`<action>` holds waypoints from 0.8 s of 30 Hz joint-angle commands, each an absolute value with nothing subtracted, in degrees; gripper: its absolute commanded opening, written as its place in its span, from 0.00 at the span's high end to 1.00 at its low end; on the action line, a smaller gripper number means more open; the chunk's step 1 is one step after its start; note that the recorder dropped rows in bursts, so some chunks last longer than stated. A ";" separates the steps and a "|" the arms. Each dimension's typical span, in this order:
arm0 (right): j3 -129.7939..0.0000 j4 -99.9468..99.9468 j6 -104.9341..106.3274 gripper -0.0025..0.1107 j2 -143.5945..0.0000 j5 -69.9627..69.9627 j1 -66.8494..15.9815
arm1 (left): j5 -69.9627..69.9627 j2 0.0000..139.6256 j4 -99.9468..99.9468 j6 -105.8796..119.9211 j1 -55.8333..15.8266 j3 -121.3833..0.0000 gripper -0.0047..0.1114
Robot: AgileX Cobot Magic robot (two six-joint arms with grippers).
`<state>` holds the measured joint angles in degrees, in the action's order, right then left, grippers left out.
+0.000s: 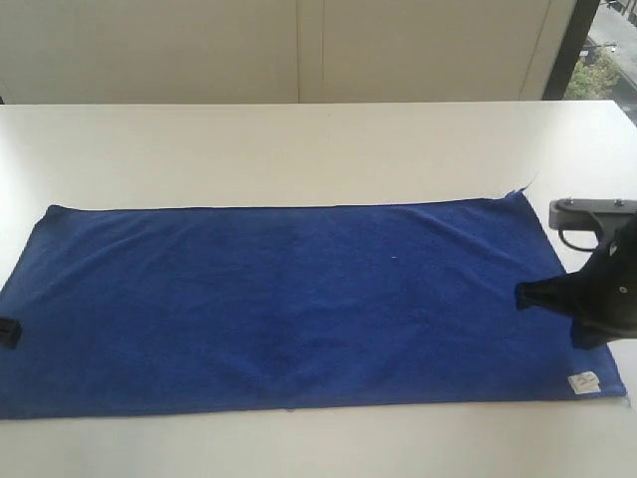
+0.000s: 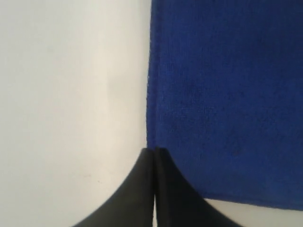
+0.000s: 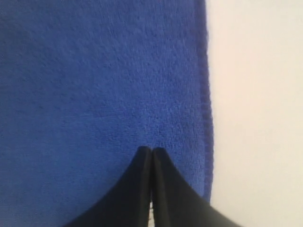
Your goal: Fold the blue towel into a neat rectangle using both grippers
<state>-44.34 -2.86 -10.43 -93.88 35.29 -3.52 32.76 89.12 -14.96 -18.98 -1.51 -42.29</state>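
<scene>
The blue towel (image 1: 299, 309) is spread flat and unfolded on the white table (image 1: 299, 149), its long sides running from one claw to the other. The left gripper (image 1: 8, 332) is seen in the exterior view only as a small black tip at the towel's short edge, and the cloth stretches away from it toward the right gripper (image 1: 526, 296). In the left wrist view the left gripper (image 2: 154, 150) is shown with its two black fingers pressed together, no gap and no fabric being seen between them. The tips are placed right at the hem, so that the blue towel (image 2: 222, 94) lies ahead and to one side of the claw and the bare table (image 2: 71, 94) to the other. The right gripper is set over the opposite short end, with a grey arm piece (image 1: 592, 207) behind it above the table. In the right wrist view the right gripper (image 3: 151, 149) is likewise drawn tight, closed on nothing. The blue towel (image 3: 94, 85) is spread under and ahead of the tips, and the hemmed edge is found just beside them, with the table (image 3: 255, 94) beyond. Whether either claw is touching the cloth cannot be told. A small white label (image 1: 584, 382) is seen at the towel corner near the right claw, and a thin pale loop (image 1: 523, 187) is seen at the other corner of that same end.
</scene>
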 commanded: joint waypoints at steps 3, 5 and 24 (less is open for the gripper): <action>-44.15 -2.96 -10.70 0.98 -83.08 33.25 -3.48 | 34.43 80.26 -14.55 -19.32 -1.31 -44.40 0.96; -44.15 -2.96 -10.42 0.98 -78.56 33.10 -3.48 | 34.43 76.54 -12.66 -18.83 -1.31 -44.64 0.96; -40.54 -2.96 -3.88 0.98 -49.78 37.79 -3.48 | 44.89 39.28 -3.08 -9.18 -1.31 -42.01 0.96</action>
<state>-41.78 -2.86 -4.82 -50.76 38.75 -3.52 43.27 43.60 -3.96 -9.34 -1.51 -43.67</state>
